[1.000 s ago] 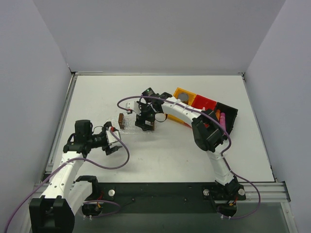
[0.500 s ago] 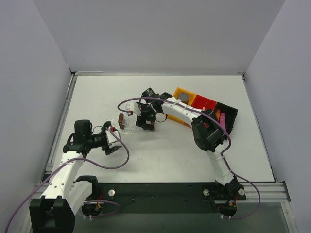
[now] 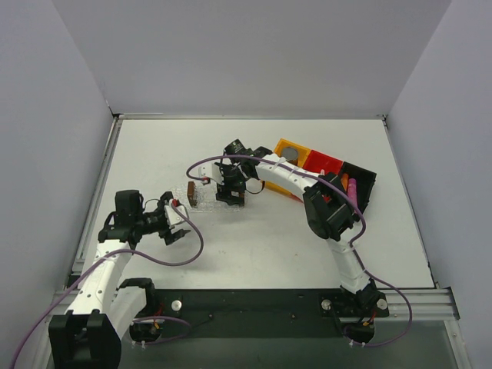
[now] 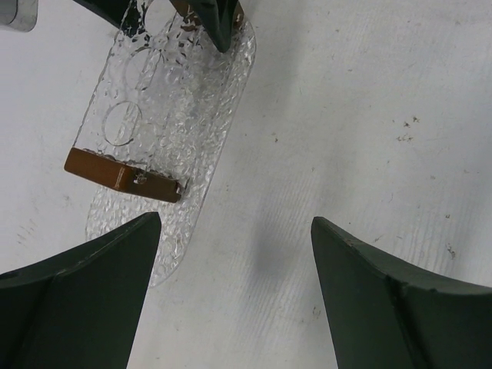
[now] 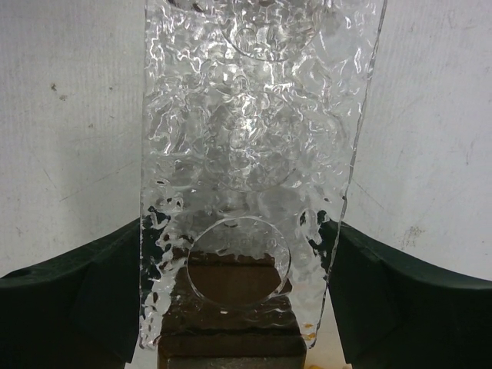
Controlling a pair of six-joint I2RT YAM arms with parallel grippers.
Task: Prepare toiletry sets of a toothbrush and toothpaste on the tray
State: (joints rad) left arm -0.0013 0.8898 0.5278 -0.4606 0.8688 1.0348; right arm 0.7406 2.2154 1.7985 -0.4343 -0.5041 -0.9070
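I am holding my left pincer [image 4: 234, 254] wide open above the white table [image 3: 254, 238]. At its 1 o'clock, the narrow clear plastic tray with brown wooden end blocks [image 3: 201, 192] is lying. My right pincer [image 5: 240, 231] is straddling its 3 o'clock end; whether it is gripping, I cannot tell. Farther toward 3 o'clock, the pink and orange toothpaste tubes [image 3: 350, 186] are sitting in a black bin [image 3: 367, 181].

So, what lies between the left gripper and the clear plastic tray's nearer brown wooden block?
Left wrist view: only the crinkly clear sheet's rounded end and bare white table separate the left gripper from the tray's block.
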